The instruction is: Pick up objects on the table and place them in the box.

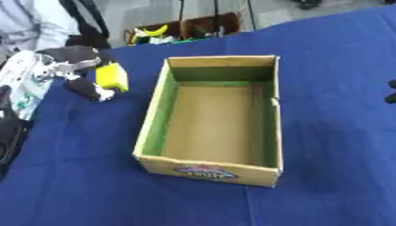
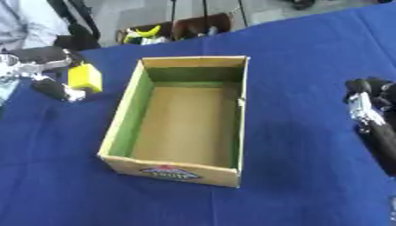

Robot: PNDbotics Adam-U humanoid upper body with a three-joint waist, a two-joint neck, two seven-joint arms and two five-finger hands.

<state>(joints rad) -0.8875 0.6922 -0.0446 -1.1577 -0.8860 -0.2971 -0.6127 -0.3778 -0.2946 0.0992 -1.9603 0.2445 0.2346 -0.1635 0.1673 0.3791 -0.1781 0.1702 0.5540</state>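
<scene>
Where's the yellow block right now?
The yellow block is pinched in the left hand, on the left of the left eye view, just outside the left wall of the empty cardboard box and not yet over it.

Setting: robot test lab or demo area. Table [image 1: 333, 66] draped in plain dark blue cloth. Grey hard floor [image 1: 147, 13] beyond its far edge, with thin black stand legs [image 1: 183, 11] rising from it. Open brown cardboard crates [image 1: 189, 27] of mixed yellow and green items sit on that floor.
</scene>
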